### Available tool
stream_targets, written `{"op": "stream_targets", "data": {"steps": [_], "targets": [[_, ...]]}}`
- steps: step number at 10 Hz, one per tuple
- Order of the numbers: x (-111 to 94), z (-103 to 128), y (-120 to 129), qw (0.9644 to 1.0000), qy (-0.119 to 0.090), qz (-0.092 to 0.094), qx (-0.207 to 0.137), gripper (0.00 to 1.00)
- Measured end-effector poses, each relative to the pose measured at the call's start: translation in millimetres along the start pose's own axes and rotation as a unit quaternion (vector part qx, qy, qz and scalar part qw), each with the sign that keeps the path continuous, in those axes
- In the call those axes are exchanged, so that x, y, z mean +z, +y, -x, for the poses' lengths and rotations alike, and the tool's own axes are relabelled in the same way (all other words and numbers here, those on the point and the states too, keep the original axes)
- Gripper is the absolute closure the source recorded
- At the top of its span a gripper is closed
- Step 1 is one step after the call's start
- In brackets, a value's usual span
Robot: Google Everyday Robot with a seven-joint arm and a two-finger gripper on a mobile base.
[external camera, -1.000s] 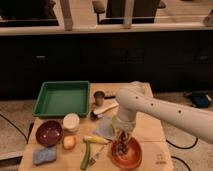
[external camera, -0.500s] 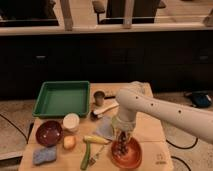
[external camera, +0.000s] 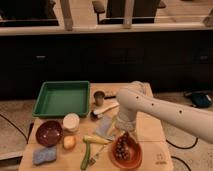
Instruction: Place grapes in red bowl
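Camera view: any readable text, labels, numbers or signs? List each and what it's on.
None can be read.
table: faint mark near the front right corner, too blurred to read.
gripper, directly over the grapes at the red bowl: no marking visible.
green tray: no marking visible.

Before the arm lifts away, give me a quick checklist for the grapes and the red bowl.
1. Grapes inside the red bowl: ok.
2. Red bowl sitting flat on the table: ok.
3. Gripper directly above the grapes: ok.
4. Gripper clear of the grapes: cannot tell.
5. Maroon bowl well away from the arm: ok.
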State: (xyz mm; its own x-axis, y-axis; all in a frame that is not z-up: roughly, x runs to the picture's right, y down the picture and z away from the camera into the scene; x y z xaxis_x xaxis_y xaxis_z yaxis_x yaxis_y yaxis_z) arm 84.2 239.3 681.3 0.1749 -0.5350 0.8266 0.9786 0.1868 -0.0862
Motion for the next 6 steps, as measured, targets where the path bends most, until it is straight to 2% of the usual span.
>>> {"op": "stream_targets", "data": {"steps": [6], "targets": [[-2.2, 1.0, -1.1, 0.9999, 0.006, -0.009, -0.009, 0.2]]}}
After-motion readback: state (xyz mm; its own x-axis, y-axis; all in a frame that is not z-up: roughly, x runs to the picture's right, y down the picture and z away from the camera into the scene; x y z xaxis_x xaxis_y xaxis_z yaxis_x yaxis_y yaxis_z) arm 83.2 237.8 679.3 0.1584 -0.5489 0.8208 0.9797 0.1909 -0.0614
